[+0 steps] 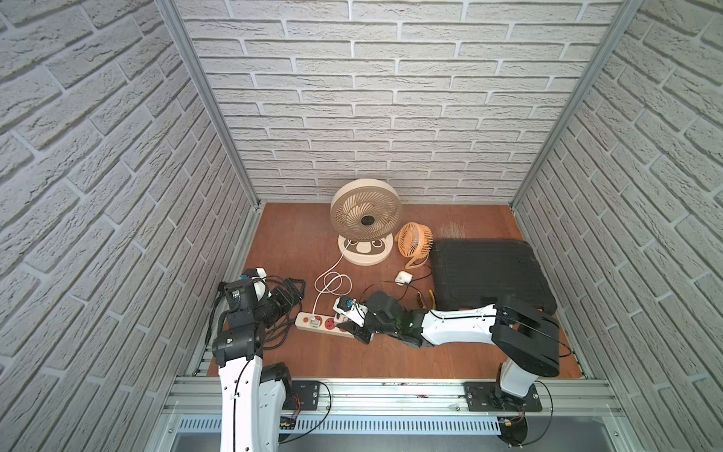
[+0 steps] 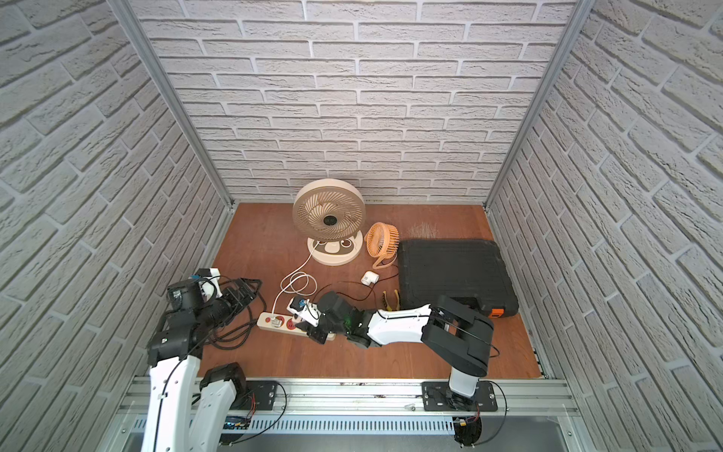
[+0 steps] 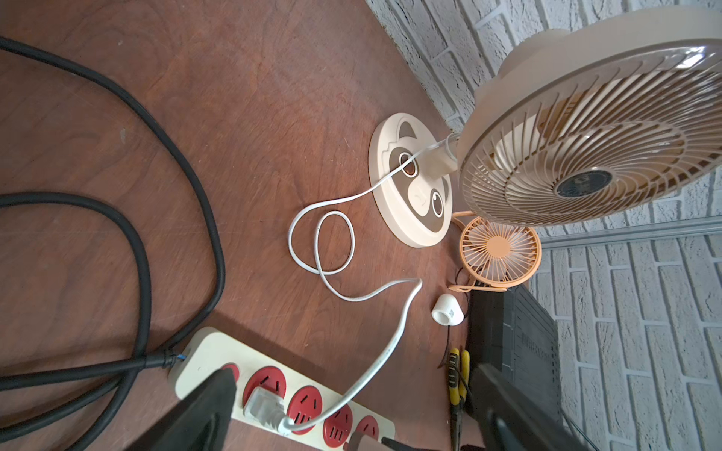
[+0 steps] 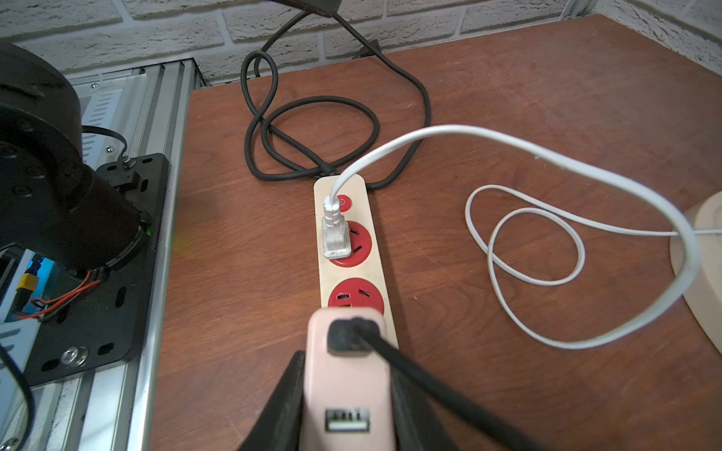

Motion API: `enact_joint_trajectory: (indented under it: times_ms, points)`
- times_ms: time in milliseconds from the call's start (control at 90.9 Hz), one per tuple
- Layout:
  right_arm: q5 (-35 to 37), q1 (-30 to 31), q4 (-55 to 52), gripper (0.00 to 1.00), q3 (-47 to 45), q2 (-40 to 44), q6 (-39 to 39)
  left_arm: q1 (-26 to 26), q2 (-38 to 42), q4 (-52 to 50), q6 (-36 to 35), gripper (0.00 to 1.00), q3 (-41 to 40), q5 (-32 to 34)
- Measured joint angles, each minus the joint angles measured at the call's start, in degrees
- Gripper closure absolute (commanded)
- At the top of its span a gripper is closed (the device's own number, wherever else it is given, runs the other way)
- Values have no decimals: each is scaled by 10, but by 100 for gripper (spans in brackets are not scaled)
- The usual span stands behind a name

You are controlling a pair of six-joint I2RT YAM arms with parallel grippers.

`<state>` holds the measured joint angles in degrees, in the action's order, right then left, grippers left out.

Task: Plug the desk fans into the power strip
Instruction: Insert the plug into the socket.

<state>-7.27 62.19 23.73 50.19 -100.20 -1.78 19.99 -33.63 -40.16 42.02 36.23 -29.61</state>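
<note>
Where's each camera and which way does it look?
Top views: high at the front, looking down on the table; left arm and right arm showing.
Left wrist: on the left arm, facing the beige fan over the power strip; open left gripper shows.
Right wrist: on the right arm, looking along the strip; right gripper clamps a pink adapter.
Shared: both wrists see the white plug.

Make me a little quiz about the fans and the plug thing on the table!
1. True or false: the white plug sits in the power strip's socket next to the red button.
2. What does the right tool hold? A a spoon, B a pink adapter, C a cup.
3. How many fans stand on the table?
Key: 1 true; 2 B; 3 two, the cream fan and the orange fan.
</note>
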Motion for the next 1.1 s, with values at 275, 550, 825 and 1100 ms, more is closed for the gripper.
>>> enact_joint_trajectory:
  times_ms: [275,550,825,1100]
  points:
    - [-5,-1,44,97,-16,-31,12,0,1,10,0,2,0,-12]
    - [-5,-2,94,97,-28,-44,16,0,4,14,-3,2,0,-33]
    - [5,-3,80,97,-27,-38,11,0,12,17,-4,2,0,-57]
    - [26,-3,38,97,-20,-25,6,0,15,17,-4,2,0,-69]
